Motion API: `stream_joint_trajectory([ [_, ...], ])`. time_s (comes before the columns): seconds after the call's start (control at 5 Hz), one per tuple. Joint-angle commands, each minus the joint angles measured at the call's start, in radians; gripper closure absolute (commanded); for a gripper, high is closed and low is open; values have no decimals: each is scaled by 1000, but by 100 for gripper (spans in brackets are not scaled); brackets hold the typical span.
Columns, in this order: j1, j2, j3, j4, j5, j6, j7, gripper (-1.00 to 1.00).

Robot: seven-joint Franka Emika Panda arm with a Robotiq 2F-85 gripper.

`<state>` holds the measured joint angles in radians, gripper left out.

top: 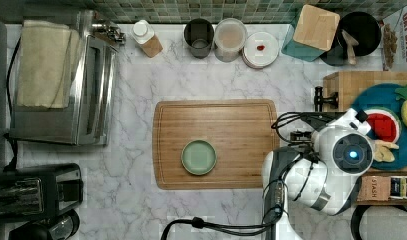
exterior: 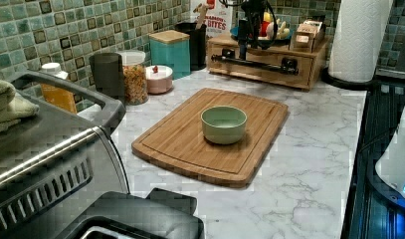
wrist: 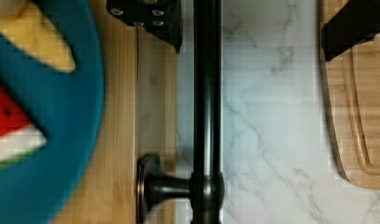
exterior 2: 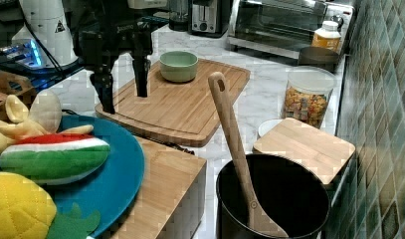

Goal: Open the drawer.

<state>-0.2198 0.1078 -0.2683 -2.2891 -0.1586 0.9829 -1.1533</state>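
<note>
The gripper (exterior 2: 124,94) hangs spread wide over the drawer's (exterior: 262,62) black bar handle (wrist: 206,93), fingers either side. Nearby, a black pot (exterior 2: 273,199) holds 1 wooden spoon (exterior 2: 235,149); the green bowl (exterior: 223,123) looks empty

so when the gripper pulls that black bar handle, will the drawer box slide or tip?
The drawer box looks loaded on top by a blue plate of toy food, so it probably stays put. The bar handle looks rigid, though round and glossy, possibly slippery.
</note>
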Motion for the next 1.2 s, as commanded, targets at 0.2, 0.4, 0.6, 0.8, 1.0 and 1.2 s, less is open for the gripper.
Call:
stream_joint_trajectory([
  [0.2, 43, 99, -29, -13, -142, 117, 263, -100],
  [0.4, 41, 160, -55, 13, -182, 165, 289, -100],
  [0.6, 19, 190, -66, 8, -197, 246, 282, -100],
  [0.8, 23, 177, -69, 4, -211, 231, 297, -100],
  [1.0, 46, 147, -63, 40, -217, 63, 313, -100],
  [1.2, 71, 124, -78, 29, -251, 58, 351, -100],
])
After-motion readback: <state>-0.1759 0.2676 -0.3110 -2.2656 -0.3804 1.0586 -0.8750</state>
